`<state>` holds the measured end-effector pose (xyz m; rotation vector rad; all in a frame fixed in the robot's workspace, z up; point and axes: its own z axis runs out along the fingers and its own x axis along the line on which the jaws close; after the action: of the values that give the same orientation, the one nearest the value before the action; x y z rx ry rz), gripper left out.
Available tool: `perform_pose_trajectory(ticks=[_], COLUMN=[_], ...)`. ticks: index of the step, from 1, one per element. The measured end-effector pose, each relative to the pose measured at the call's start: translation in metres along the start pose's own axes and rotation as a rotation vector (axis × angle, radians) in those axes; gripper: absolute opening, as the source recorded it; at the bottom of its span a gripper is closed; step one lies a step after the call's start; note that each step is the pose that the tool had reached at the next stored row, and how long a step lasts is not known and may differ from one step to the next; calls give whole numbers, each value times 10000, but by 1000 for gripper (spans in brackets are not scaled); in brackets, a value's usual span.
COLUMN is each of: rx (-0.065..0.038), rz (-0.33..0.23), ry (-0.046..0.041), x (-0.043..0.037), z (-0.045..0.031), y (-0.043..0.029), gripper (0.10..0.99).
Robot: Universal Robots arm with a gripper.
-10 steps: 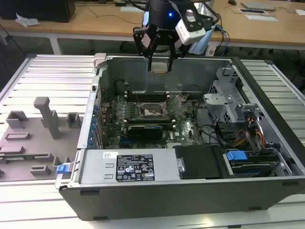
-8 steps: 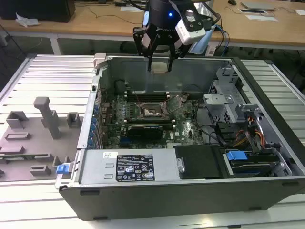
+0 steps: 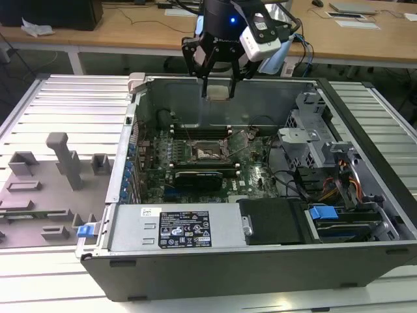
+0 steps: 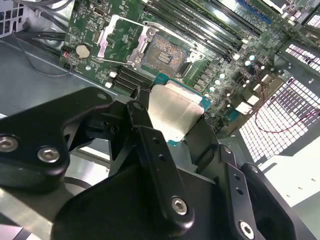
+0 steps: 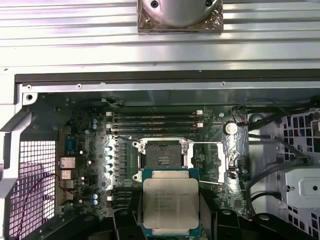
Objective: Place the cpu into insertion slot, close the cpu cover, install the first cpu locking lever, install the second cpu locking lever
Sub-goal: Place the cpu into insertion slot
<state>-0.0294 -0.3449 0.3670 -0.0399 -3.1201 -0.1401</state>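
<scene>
A: Gripper, quick. Open or what?

B: Closed in on the chip. In the second wrist view the gripper [image 4: 172, 114] has its black fingers [image 4: 145, 132] pressed against two opposite edges of the chip [image 4: 175, 107]. The silvery face shows between them.

A: Anything hidden?

B: The chip's underside, in all views. In the first wrist view the fingers run off the frame edge, so you get just their ends either side of the chip [image 5: 170, 200]. In the exterior view the chip [image 3: 218, 92] is a small pale block under the gripper [image 3: 218, 83], and I can't make out the contact there.

A: Where's the socket?

B: Below the gripper, well apart from it, down on the green board [image 3: 254, 176]. The chip is in the air, touching nothing but the fingers. In the first wrist view the socket [image 5: 162, 157] has its contact field bare. The cover [image 5: 207, 162] is swung open beside the socket, on the coin battery [image 5: 230, 127] side. I can't tell how steeply it stands.

A: What does one view give that the others don't?

B: The exterior view gives height, with the gripper hanging high over the open case [image 3: 176, 98]. The socket [image 3: 208, 151] there is just a small dark square. It also shows a grey tray [image 3: 52, 176] outside the case, on the exterior view's left, far from the gripper. Both wrist views give the socket detail. The second wrist view alone shows the fingers against the chip's edges.
</scene>
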Motion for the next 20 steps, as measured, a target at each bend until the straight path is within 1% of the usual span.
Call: perform_pose_trajectory(ticks=[3,6,8,9,10,12,17,20], rx=[0,-1,-1,-2,-3,-2,-16,-30], rz=[0,-7,-8,-9,-10,53,1021,1956], ry=[-19,-78,-89,-98,-98,-104,-190,-274], x=[1,13,18,22,22,22,21,20], z=[49,183,221,272,303,334,384,437], y=[-5,-17,-20,-25,-28,-31,-35,-40], gripper=[541,541,541,541,541,541,541,541])
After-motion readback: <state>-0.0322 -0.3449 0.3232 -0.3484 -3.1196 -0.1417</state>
